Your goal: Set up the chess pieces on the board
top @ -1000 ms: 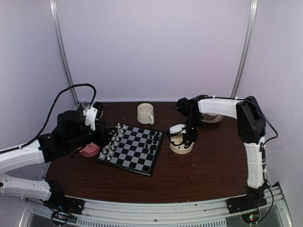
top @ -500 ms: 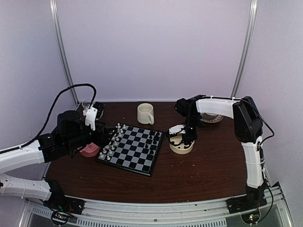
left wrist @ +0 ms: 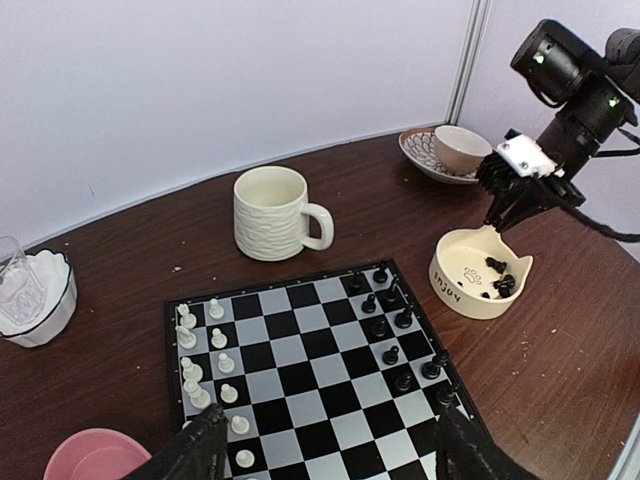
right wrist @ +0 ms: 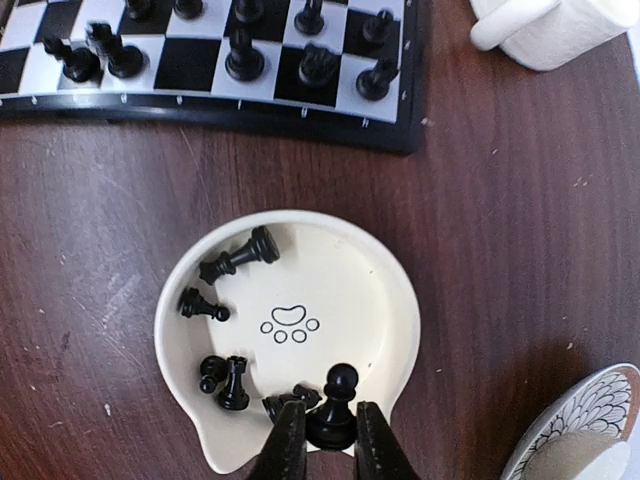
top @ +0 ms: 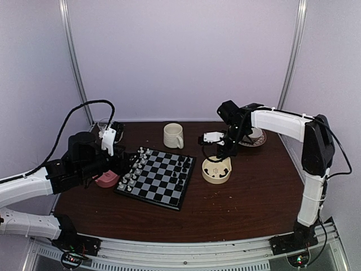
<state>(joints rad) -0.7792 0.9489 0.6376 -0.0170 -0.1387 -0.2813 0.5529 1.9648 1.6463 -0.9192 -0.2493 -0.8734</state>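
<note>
Hanging above the cream bowl (top: 216,180) overhead, the right end effector (top: 220,151) is fetching; the left wrist view shows the left end effector (left wrist: 330,440) spread over the half-filled board (left wrist: 300,362), the right wrist view a black pawn (right wrist: 337,402) pinched, wanting a carry to a free black-side square.

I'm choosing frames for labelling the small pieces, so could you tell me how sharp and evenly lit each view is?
Top external view: even, diffuse light but soft; the chess pieces on the board are specks. Left wrist view: board crisp, the fingers of the left pincer dark and blurred at the bottom edge. Right wrist view: sharpest, the black pawn in the right pincer clear.
</note>
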